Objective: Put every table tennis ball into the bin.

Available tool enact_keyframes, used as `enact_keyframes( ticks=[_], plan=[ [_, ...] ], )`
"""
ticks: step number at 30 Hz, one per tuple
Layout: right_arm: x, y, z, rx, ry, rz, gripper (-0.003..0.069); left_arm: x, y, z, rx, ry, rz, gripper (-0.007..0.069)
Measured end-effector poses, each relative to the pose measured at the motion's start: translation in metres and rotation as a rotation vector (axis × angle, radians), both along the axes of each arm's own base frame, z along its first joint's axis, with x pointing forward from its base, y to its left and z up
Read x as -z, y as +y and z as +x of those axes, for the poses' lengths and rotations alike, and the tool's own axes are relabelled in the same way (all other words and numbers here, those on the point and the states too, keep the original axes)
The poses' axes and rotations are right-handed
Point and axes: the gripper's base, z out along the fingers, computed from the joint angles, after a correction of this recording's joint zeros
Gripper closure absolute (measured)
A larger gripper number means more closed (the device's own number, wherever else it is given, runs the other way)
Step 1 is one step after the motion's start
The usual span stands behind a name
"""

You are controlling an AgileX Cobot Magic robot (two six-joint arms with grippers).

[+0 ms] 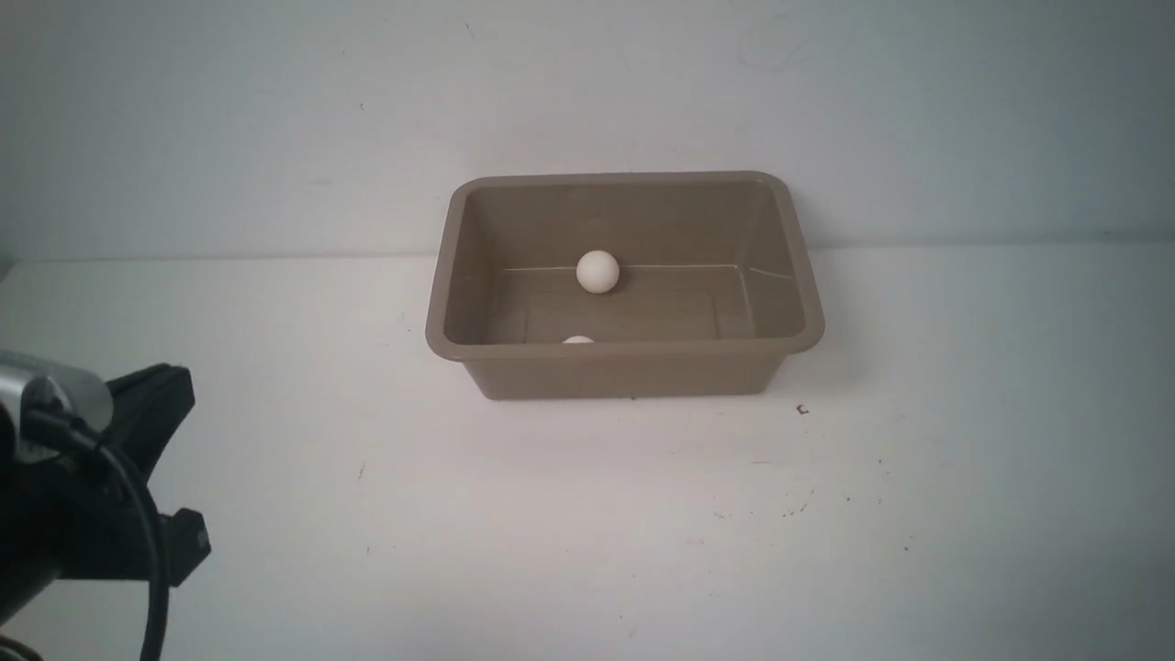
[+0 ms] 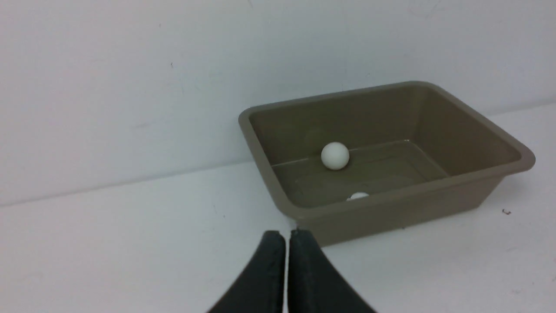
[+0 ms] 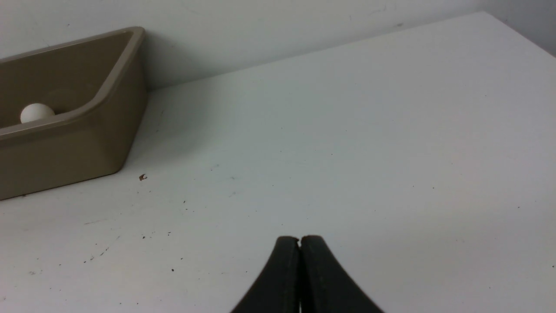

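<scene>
left end effector (image 2: 286, 238); right end effector (image 3: 299, 240): clenched, empty | balls (image 1: 598, 272) apparently both in bin (image 1: 624, 372); nearer half-hidden | risk: stray knock tips bin

Soft, even, dimmish light; the bin (image 1: 624, 367) casts a faint shadow rightward; slightly hazy frames.

Bin (image 1: 624, 376) stands on the table (image 1: 587, 532), toward the back, its rear side close to the wall (image 1: 587, 92) behind it.

Both table tennis balls lie in the bin, apart from each other:
- far ball (image 1: 598, 272): on the bin floor at the rear wall, slightly left of bin centre.
- near ball (image 1: 577, 341): before the far ball, at the bin's front wall, mostly hidden behind the front rim.

Left gripper (image 2: 286, 238): before the bin and to its left, not touching it.

Right gripper (image 3: 299, 240): over the table, right of the bin, well apart from it.

Small mark (image 1: 802, 409): on the table, just before the bin's front right corner.
</scene>
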Motion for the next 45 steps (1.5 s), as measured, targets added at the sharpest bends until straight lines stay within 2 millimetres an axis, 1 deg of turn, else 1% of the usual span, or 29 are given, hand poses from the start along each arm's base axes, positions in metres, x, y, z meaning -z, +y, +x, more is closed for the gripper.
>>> enact_keyframes(
  ticks=[4,6,12,13,14,17,21,28,35,40,42,45],
  plan=[
    [0.0,0.0,0.0,0.0,0.0,0.0,0.0673,0.013,0.002,-0.006,-0.003,0.027,0.001,0.0629],
    [0.0,0.0,0.0,0.0,0.0,0.0,0.0673,0.017,0.002,-0.009,-0.003,0.025,0.001,0.0629],
    [0.0,0.0,0.0,0.0,0.0,0.0,0.0673,0.031,0.006,-0.027,-0.024,-0.009,-0.013,0.0629],
    [0.0,0.0,0.0,0.0,0.0,0.0,0.0673,0.034,0.009,-0.033,-0.044,-0.03,-0.041,0.0629],
    [0.0,0.0,0.0,0.0,0.0,0.0,0.0673,0.034,0.009,-0.034,-0.049,-0.033,-0.045,0.0629],
    [0.0,0.0,0.0,0.0,0.0,0.0,0.0673,0.034,0.017,-0.044,-0.121,-0.105,-0.102,0.0629],
    [0.0,0.0,0.0,0.0,0.0,0.0,0.0673,0.033,0.021,-0.05,-0.162,-0.153,-0.135,0.0629],
    [0.0,0.0,0.0,0.0,0.0,0.0,0.0673,0.033,0.019,-0.052,-0.149,-0.146,-0.212,0.0629],
    [0.0,0.0,0.0,0.0,0.0,0.0,0.0675,0.034,0.016,-0.053,-0.124,-0.109,-0.333,0.0629],
    [0.0,0.0,0.0,0.0,0.0,0.0,0.0675,0.033,0.016,-0.053,-0.139,-0.084,-0.46,0.0629],
    [0.0,0.0,0.0,0.0,0.0,0.0,0.0675,0.033,0.017,-0.053,-0.153,-0.087,-0.458,0.0629],
    [0.0,0.0,0.0,0.0,0.0,0.0,0.0675,0.035,0.023,-0.056,-0.202,-0.126,-0.39,0.0629]
  ],
)
